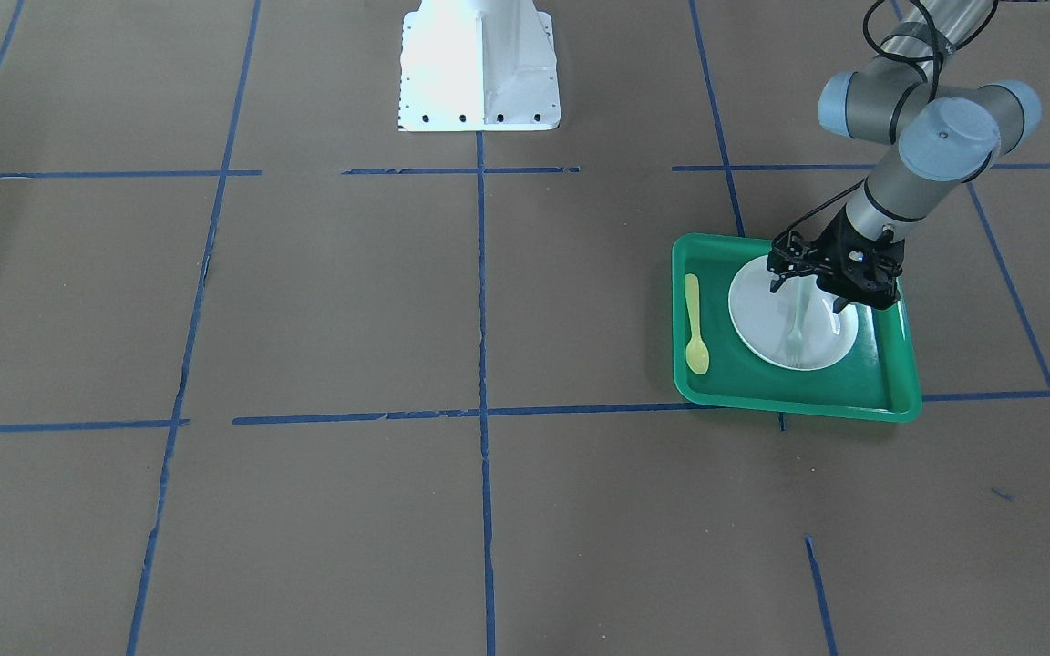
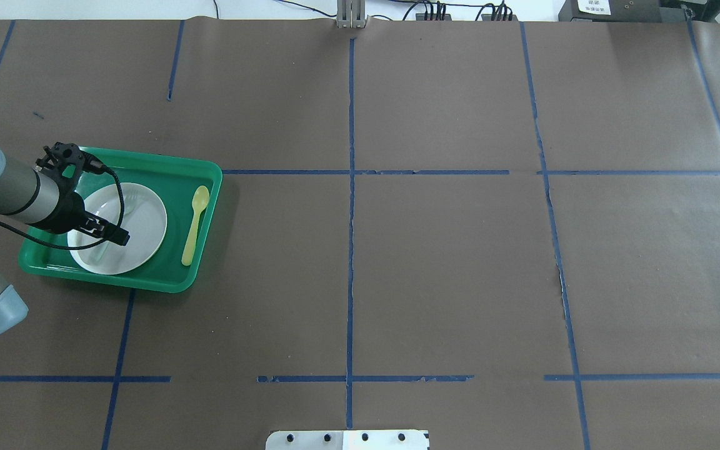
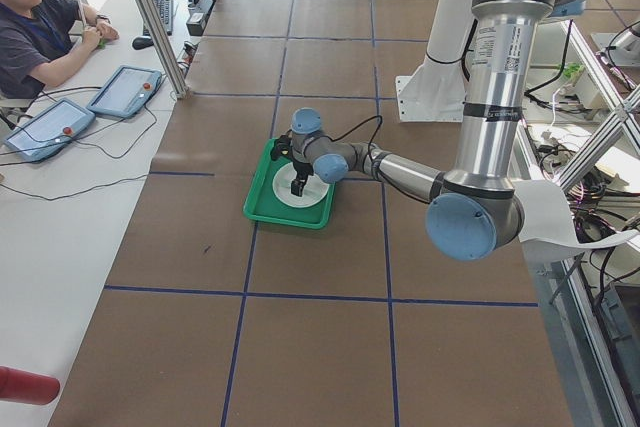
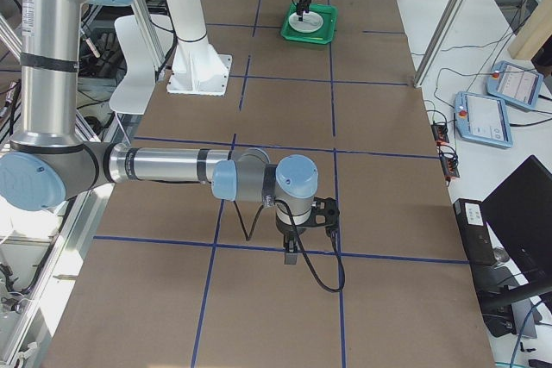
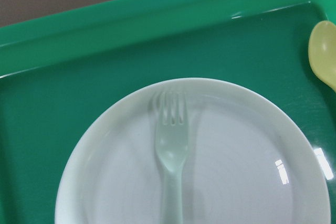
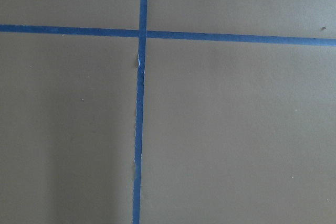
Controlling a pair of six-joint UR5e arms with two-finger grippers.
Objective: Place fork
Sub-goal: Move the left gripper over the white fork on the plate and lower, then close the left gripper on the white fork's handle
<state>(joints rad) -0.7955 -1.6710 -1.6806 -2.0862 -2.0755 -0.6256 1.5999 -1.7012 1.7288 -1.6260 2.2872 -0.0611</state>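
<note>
Left gripper [image 1: 808, 293]: jaws spread, one either side of the handle, apparently gripping nothing. Fork [image 5: 170, 145]: directly beneath the claw, lying flat on the white plate [image 5: 252, 171] in the green tray [image 5: 105, 30].

Assessment: a grasp looks under way; the claw is starting to close.

Orientation: the long axis runs straight out from under the claw, tines ahead of it, away from the robot.

Yellow spoon [image 1: 694, 323]: to the claw's right, roughly parallel.

Right gripper [image 4: 293, 254]: well apart; fully open.
</note>
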